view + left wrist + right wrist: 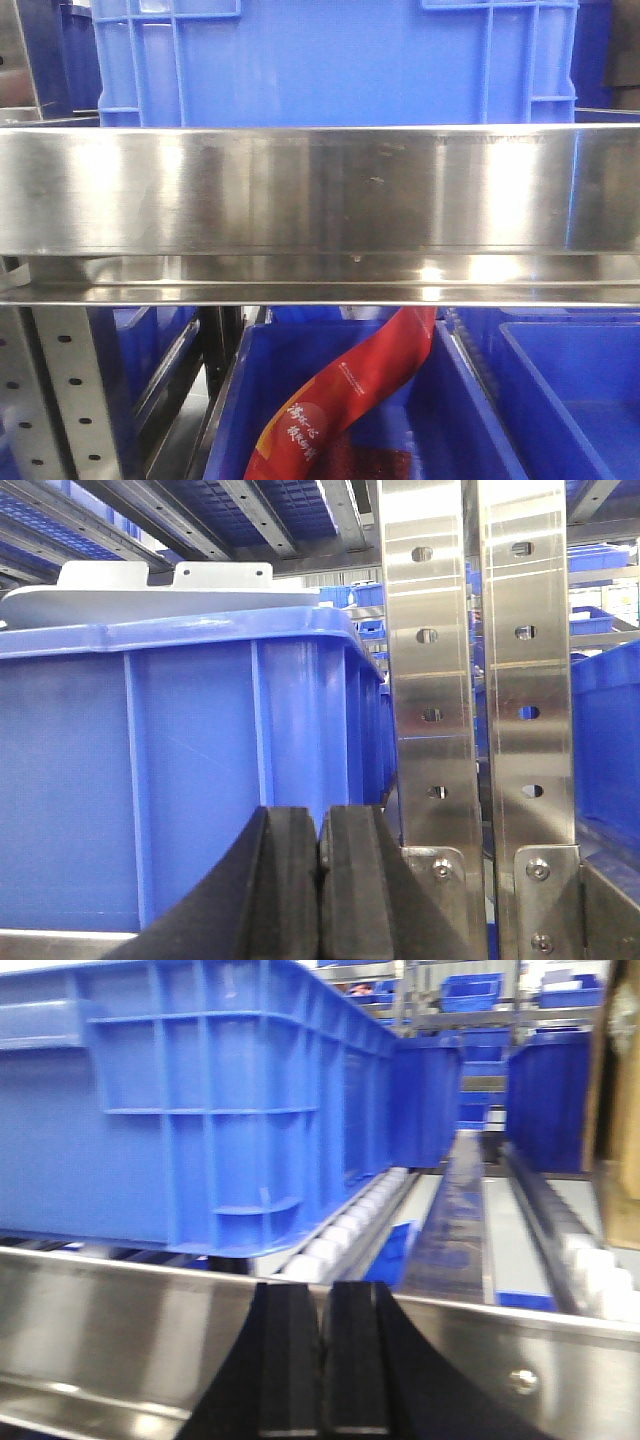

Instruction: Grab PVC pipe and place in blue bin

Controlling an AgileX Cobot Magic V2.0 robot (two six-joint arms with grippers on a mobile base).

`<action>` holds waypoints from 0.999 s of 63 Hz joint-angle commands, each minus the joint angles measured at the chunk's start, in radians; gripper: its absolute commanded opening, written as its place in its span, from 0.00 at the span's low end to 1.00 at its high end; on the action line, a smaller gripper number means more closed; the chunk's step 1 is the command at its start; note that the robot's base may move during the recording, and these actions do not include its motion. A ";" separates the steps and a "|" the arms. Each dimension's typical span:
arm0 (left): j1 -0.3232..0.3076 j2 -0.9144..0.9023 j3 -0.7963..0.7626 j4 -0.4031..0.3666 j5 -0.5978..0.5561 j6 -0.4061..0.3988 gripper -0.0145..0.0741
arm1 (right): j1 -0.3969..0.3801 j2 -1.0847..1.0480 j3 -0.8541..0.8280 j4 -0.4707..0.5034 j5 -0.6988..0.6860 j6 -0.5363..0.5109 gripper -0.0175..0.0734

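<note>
Left black rubber-padded gripper (320, 880): jaws pressed together, nothing between them, parked low in front of a large blue ribbed plastic crate (180, 770) and beside two perforated stainless steel uprights (470, 680). Right black gripper (322, 1360): also closed flat, empty, sitting just before a brushed steel shelf rail (120, 1310) with a second big blue plastic crate (200, 1110) on white rollers (340, 1230) behind it.

No PVC pipe visible in any view; cannot tell where it lies. Step in hand looks like the search or approach, task barely begun. To do it well, an arm likely needs to lift clear of the rail, open its jaws before reaching in, and get a view over a crate rim rather than into its wall.

Front view: wide polished steel shelf beam (320, 190) fills the middle, blue crate above it, open blue bins (470, 420) below, one holding a red printed plastic bag (350, 400). Setting is warehouse flow racking, more blue bins on far shelves.
</note>
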 commanded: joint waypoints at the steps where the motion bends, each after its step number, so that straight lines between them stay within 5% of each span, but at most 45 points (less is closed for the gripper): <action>1: 0.005 -0.005 -0.003 -0.007 -0.009 -0.003 0.04 | -0.019 -0.001 0.002 0.000 -0.027 0.000 0.01; 63: 0.005 -0.005 -0.003 -0.007 -0.009 -0.003 0.04 | -0.259 -0.001 0.002 -0.005 -0.027 0.000 0.01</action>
